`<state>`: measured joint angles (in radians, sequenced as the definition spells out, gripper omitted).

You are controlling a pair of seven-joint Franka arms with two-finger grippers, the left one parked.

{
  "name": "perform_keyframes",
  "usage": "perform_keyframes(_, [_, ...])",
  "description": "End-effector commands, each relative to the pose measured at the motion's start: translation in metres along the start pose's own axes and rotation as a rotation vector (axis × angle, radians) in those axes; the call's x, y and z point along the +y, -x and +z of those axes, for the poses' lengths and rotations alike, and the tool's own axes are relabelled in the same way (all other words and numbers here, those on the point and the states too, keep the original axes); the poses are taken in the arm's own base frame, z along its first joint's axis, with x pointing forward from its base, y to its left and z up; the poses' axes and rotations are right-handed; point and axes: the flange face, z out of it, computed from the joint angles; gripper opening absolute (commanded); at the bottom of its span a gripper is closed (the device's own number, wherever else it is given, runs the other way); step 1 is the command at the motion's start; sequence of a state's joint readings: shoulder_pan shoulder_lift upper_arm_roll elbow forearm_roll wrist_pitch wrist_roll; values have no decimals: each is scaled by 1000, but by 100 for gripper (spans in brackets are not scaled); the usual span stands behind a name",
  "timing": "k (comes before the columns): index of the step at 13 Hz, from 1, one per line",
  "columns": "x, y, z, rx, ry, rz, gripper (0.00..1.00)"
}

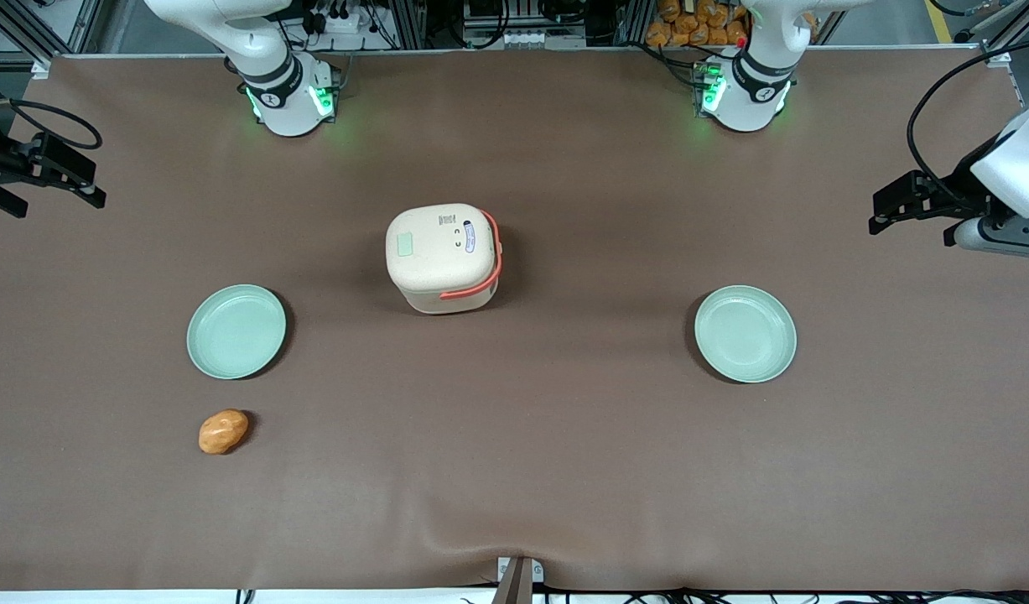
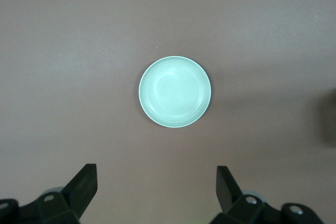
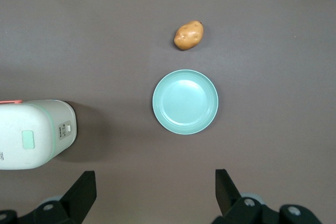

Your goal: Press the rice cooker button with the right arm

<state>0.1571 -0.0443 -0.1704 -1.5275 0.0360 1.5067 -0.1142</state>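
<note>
Front view shows the right arm's gripper (image 1: 49, 168) hanging at the working arm's end of the tabletop (image 1: 514, 470), well apart from the rice cooker (image 1: 444, 257), so the reach has likely not begun. Its fingers (image 3: 84, 190) are spread wide with nothing between them; pressing would probably go better with them closed. The cooker stands mid-tabletop between two mint plates, one (image 1: 236, 330) near a potato (image 1: 223, 431), the other (image 1: 745, 333) toward the parked arm. Its body is cream and rounded, with a coral handle (image 1: 480, 268) folded down and a pale green panel (image 1: 405, 244) on the lid.
</note>
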Motion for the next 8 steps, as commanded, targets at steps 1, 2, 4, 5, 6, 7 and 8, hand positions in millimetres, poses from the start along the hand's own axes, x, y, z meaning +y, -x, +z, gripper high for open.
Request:
perform_keyframes(1, [1,3,-6,7,2,-13,100])
perform_keyframes(2, [1,3,-6,7,2,-5,100])
perform_keyframes(4, [1,2,-5,9,-2,-1,100])
perform_keyframes(5, [1,2,-5,9,-2,-1,100])
perform_keyframes(6, [0,1,-5,12,-4,-3,100])
perform_keyframes(7, [-1,0,-3,14,-4,-14,100])
perform_keyframes(8, [-7,-1,0,7,-5,-23,100])
